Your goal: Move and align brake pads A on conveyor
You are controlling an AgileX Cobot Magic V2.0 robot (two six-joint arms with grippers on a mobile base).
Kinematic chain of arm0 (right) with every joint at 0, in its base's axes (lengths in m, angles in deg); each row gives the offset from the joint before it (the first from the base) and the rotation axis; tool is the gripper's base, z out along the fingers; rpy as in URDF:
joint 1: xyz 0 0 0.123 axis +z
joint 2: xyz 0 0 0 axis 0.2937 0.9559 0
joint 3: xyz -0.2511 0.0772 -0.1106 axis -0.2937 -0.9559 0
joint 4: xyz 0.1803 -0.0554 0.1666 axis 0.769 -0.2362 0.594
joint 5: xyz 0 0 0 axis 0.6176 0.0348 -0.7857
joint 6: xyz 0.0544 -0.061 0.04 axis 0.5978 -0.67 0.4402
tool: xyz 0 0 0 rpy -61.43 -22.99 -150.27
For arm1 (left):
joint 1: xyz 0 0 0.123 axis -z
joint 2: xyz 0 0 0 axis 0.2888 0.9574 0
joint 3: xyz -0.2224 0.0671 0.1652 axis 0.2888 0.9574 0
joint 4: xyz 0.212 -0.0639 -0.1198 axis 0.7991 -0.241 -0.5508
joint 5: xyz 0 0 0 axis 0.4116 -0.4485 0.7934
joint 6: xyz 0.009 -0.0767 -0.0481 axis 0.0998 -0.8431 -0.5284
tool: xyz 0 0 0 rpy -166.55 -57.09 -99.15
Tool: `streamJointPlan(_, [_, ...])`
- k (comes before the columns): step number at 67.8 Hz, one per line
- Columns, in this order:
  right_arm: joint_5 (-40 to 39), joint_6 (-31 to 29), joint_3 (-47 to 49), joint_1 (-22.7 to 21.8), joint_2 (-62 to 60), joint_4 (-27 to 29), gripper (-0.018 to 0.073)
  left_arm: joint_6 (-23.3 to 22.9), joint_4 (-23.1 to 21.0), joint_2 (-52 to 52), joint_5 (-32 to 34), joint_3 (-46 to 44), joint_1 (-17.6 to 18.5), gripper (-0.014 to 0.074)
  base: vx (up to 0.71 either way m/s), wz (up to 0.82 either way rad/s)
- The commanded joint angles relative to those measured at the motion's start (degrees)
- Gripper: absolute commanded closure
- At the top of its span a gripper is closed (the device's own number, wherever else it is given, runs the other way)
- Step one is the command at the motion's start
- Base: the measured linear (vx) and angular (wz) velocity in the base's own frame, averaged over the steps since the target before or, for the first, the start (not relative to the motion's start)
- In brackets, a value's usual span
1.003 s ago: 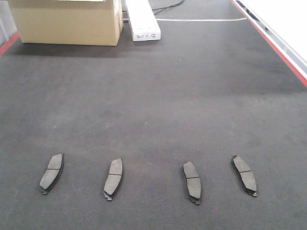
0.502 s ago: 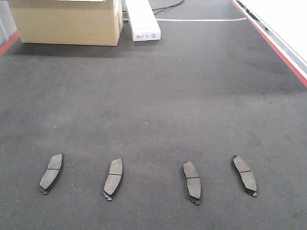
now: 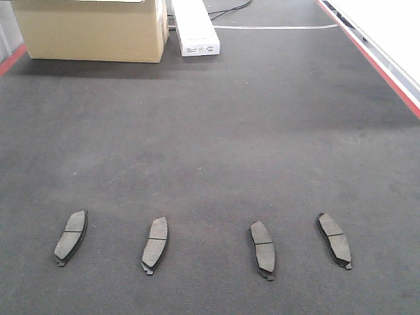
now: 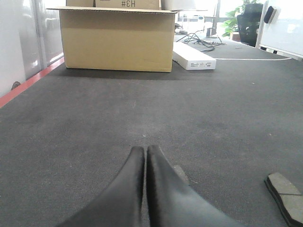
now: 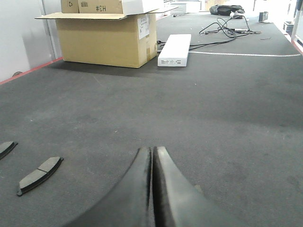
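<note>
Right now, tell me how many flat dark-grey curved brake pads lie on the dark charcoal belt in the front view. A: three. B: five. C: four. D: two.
C: four flat dark-grey curved brake pads sit in a loose row near the bottom of the front view.

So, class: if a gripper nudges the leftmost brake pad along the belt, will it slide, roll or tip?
The leftmost brake pad lies flat and thin, so it would likely slide or pivot, not roll or tip. The conveyor looks matte and textured, so it probably drags instead of gliding. Its solid, slab-like look suggests it is stiff.
</note>
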Motion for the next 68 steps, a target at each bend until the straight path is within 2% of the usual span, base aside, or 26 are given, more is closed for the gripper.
streamJointPlan(1, [-4.0, -0.5, 1.5, -0.4, 0.8, -1.1, 0.0571, -0.5, -0.6, -0.9, 4.0, 1.0, -0.1, 0.0602, 0.00, 0.00])
streamJointPlan(4, [-4.3, -0.5, 1.5, -1.7, 0.8, -1.1, 0.0571, -0.5, -0.6, -0.9, 4.0, 1.0, -0.1, 0.0602, 0.00, 0.00])
streamJointPlan(9, [-6.2, -0.5, 1.5, -6.7, 1.4, -0.3, 0.0571, -0.5, -0.6, -0.9, 4.0, 1.0, -0.1, 0.0602, 0.00, 0.00])
streamJointPlan(17, [-10.4, -0.5, 0.3, -17.2, 2.1, 0.4, 0.0571, -0.5, -0.6, -0.9, 4.0, 1.0, -0.1, 0.0602, 0.00, 0.00])
streamJointPlan(26, [-20.9, -1.1, -6.1, -28.1, 2.1, 0.6, 0.0571, -0.5, -0.6, -0.9, 4.0, 1.0, -0.1, 0.0602, 0.00, 0.00])
streamJointPlan(31, [-27.0, -1.1, -11.4, -31.7, 2.1, 1.0, 0.0571, -0.5, -0.6, -0.9, 4.0, 1.0, -0.1, 0.0602, 0.00, 0.00])
streamJointPlan(38, [-34.1, -3.3, -18.2, -32.4, 1.9, 4.4, 0.0571, -0.5, -0.6, -0.9, 4.0, 1.0, -0.1, 0.0602, 0.00, 0.00])
streamJointPlan(48, [-35.7, -8.2, -25.2, -32.4, -2.2, 9.5, 0.0571, -0.5, -0.6, -0.9, 4.0, 1.0, -0.1, 0.0602, 0.00, 0.00])
streamJointPlan(55, [-31.2, -8.3, -26.4, -31.2, -6.3, 9.2, 0.0571, -0.5, -0.6, -0.9, 4.0, 1.0, -0.1, 0.0602, 0.00, 0.00])
streamJointPlan(68, [-30.4, -8.3, -26.5, -26.9, -6.2, 7.5, 0.0571, -0.5, -0.6, -0.8, 4.0, 1.0, -0.1, 0.0602, 0.00, 0.00])
